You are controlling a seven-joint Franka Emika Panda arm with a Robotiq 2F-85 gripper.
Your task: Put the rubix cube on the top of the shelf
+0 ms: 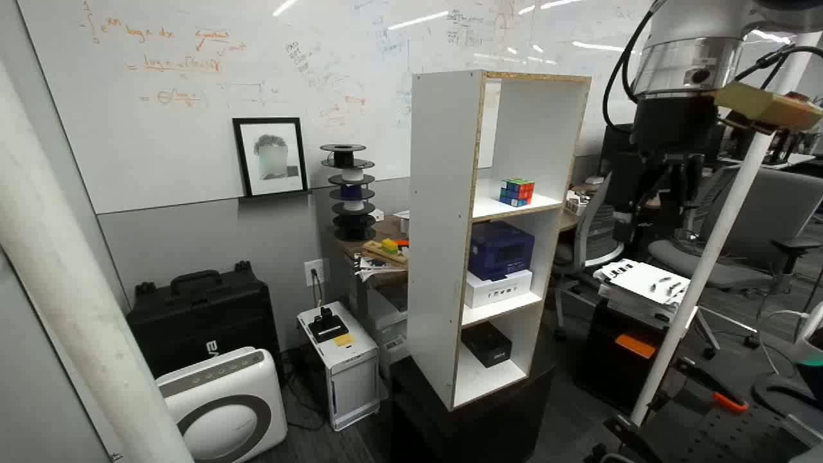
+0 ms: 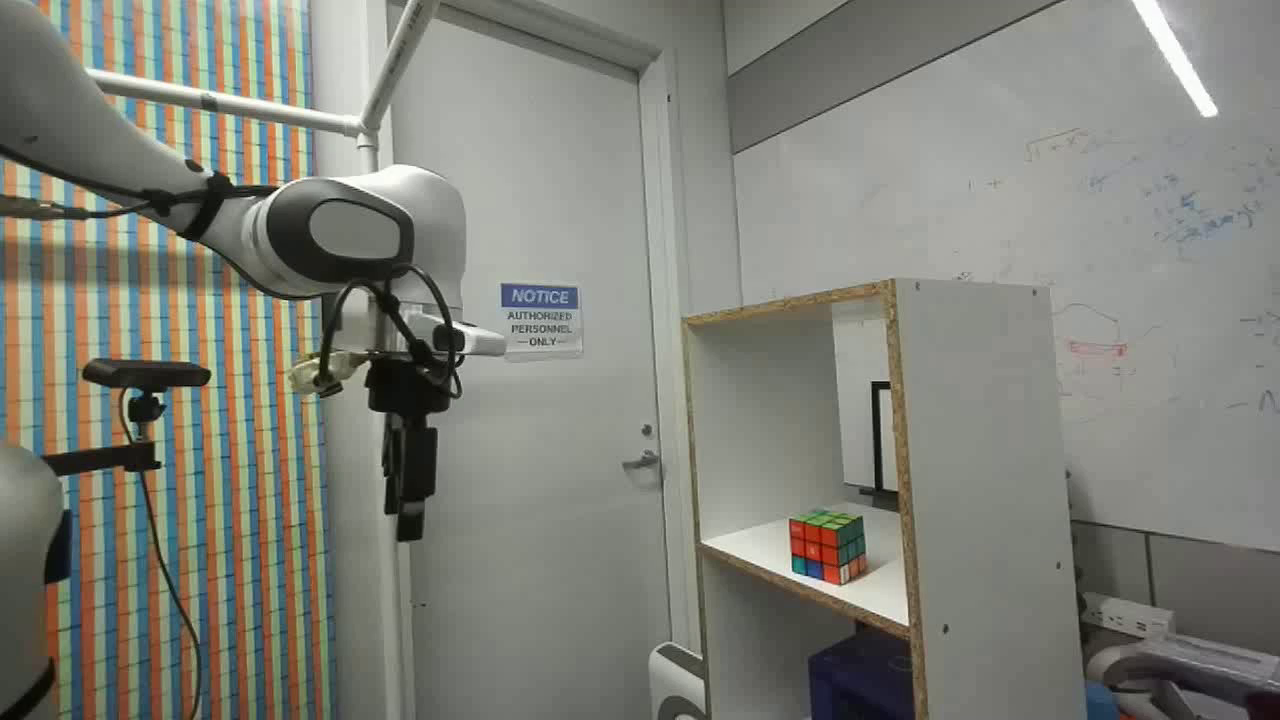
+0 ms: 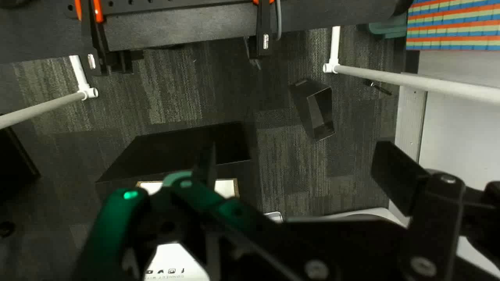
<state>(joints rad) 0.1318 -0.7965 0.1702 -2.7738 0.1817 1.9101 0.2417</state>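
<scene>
The rubix cube (image 1: pixel 516 192) sits on the floor of the top compartment of the white shelf (image 1: pixel 443 225), near its open front. The cube (image 2: pixel 827 546) and the shelf (image 2: pixel 985 450) show in both exterior views. In the wrist view the cube is not visible; a small part of the shelf's lower inside (image 3: pixel 226 188) shows behind a finger. My gripper (image 1: pixel 656 212) hangs pointing down in front of the shelf, apart from it and from the cube. It also shows side-on in an exterior view (image 2: pixel 408 510). In the wrist view its fingers (image 3: pixel 300 168) are wide apart with nothing between them.
A dark blue box (image 1: pixel 501 249) on a white box (image 1: pixel 500 289) fills the middle compartment. A small black box (image 1: pixel 487 344) lies in the bottom one. The shelf stands on a black base (image 1: pixel 476 418). White pipes (image 1: pixel 707 270) stand near the arm.
</scene>
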